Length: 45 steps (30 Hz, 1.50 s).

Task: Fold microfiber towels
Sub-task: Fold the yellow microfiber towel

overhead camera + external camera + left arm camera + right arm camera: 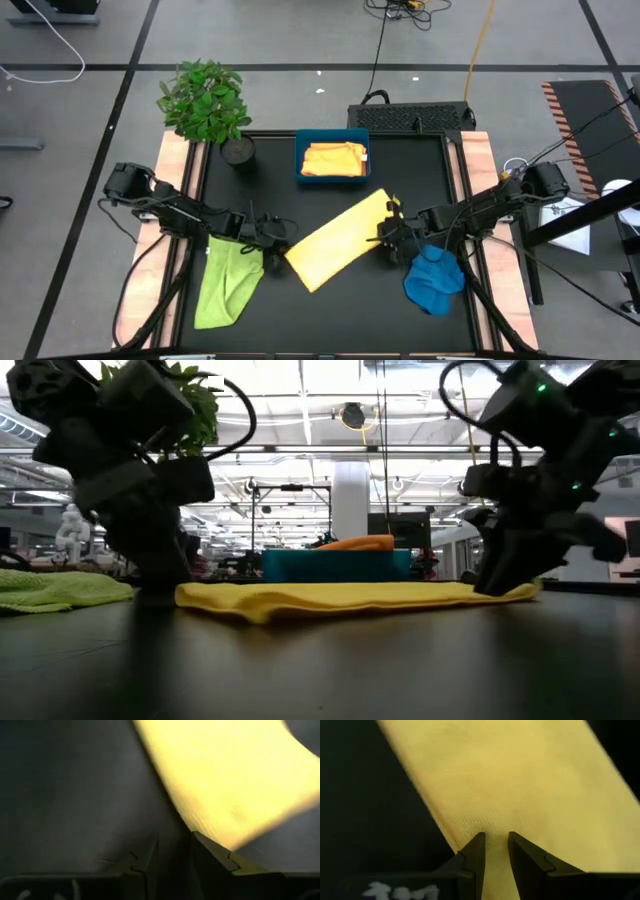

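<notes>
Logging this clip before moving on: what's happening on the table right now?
Both arms work a long pale yellow microfiber towel folded into a strip, lying diagonally mid-table. The left end effector sits at its near-left end, fingers slightly apart beside the edge; the right end effector is open over the far-right end. A lime green towel and blue towel wait unfolded; folded cloths sit in the teal tray.

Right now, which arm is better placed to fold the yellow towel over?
Probably right: the right gripper already sits on the yellow towel, fingers open over its end; the left gripper is beside the other corner.
</notes>
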Motion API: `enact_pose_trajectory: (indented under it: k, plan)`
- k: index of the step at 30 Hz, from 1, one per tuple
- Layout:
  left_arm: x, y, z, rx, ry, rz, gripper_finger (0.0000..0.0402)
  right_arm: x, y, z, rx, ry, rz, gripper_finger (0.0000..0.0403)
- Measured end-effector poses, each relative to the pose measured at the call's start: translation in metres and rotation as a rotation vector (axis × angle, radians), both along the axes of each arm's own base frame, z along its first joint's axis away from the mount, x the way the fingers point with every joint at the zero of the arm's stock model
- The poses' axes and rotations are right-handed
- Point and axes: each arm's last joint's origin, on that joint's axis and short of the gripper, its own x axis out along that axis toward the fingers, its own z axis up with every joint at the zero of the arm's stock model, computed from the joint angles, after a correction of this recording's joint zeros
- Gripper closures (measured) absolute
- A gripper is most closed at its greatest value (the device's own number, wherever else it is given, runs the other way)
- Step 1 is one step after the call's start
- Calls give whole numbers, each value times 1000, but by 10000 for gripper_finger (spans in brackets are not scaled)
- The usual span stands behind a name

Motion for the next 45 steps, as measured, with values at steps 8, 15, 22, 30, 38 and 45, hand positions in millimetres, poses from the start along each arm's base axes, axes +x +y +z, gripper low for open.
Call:
enact_pose_trajectory:
  k: [8, 15, 22, 30, 38, 45]
  plan:
    - [7, -28, 15, 6, -52, -157, 286, 1, -18, 3, -116, 16, 24, 328]
    - [7, -44, 25, 328, -21, -256, 286, -2, -14, 22, -86, -94, 16, 328]
    - [-1, -50, 22, 678, 28, -568, 286, -6, -8, 37, -58, -185, 27, 328]
    - [7, -65, 8, 907, -22, -778, 286, -7, -5, 38, -35, -200, 17, 328]
    - [18, -78, -13, 1102, 111, -930, 286, -6, -4, 39, -10, -220, -3, 328]
    - [25, -82, -10, 1244, 137, -988, 286, 0, 7, 47, 75, -326, 66, 328]
